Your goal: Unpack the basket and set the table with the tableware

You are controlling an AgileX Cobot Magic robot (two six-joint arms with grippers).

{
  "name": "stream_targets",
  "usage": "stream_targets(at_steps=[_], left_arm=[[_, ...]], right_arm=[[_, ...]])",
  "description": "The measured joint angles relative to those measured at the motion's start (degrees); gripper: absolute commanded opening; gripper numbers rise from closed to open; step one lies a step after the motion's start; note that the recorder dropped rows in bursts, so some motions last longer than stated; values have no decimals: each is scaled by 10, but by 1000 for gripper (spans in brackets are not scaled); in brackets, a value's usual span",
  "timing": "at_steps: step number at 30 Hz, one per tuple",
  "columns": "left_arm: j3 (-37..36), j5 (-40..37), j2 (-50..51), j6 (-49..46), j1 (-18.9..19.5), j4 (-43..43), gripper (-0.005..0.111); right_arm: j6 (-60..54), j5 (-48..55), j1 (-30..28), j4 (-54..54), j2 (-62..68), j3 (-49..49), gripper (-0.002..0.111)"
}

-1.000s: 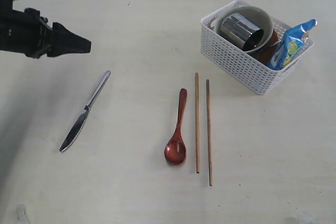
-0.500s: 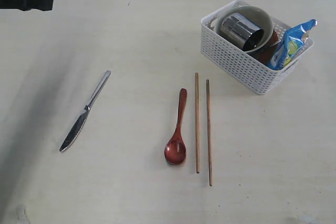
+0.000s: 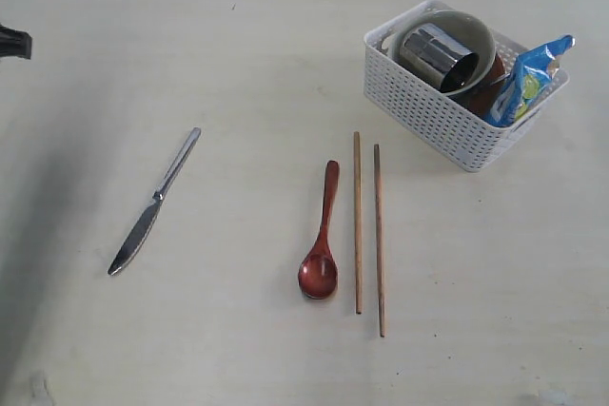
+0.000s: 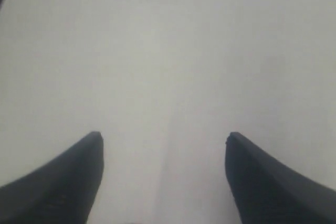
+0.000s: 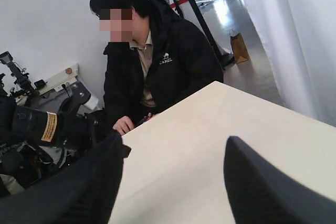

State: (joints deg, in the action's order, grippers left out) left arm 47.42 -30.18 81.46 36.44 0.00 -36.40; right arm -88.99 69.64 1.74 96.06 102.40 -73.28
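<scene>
Pale wood-grain desk [image 3: 238, 64] fills the exterior view and carries every item of the task.

1. Locate the basket [image 3: 428, 111] at the far right of the desk. It is white, with lattice walls.
2. Note its contents. A cream bowl [image 3: 481, 30] leans inside it, and a steel cup [image 3: 438, 54] lies tilted within the bowl. A red-brown plate [image 3: 485, 94] shows only as a sliver beside the bowl. A blue snack packet [image 3: 528, 78] stands at the basket's right end and pokes above the rim.
3. Locate the cutlery on the bare desk. The knife [image 3: 152, 204] lies at a slant on the left, well apart from the rest. The spoon [image 3: 322, 235] lies near the middle, bowl end toward the near edge. The chopsticks [image 3: 358, 225] lie just beside it on its right, roughly parallel and not touching each other.
4. Check the left claw [image 4: 164, 136]. Its fingers stand apart over a pale, blurred surface with nothing between them. Only a small dark part of the left arm [image 3: 11, 42] shows at the left edge of the exterior view.
5. Check the right claw [image 5: 175, 137]. Its fingers are spread wide and grip nothing. Beyond them you see the desk edge and a seated person [image 5: 157, 66] in a black jacket.
</scene>
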Motion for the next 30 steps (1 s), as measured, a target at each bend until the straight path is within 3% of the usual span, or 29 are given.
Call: stream_targets(at_steps=[3,7,10,14,30], left_arm=[[14,-12,14,-148,-18,164,62],[30,-21,52,-292,-90,300,62],[49,-44,92,-318,-142,321,62],[74,-69,147,-325,-182,328,62],[83,-52,238,-326,-191,329,62]], right_arm=[[0,0,0,0,0,0,55],[0,0,0,0,0,0,55],[0,0,0,0,0,0,55],[0,0,0,1,0,0,55],[0,0,0,2,0,0,55]])
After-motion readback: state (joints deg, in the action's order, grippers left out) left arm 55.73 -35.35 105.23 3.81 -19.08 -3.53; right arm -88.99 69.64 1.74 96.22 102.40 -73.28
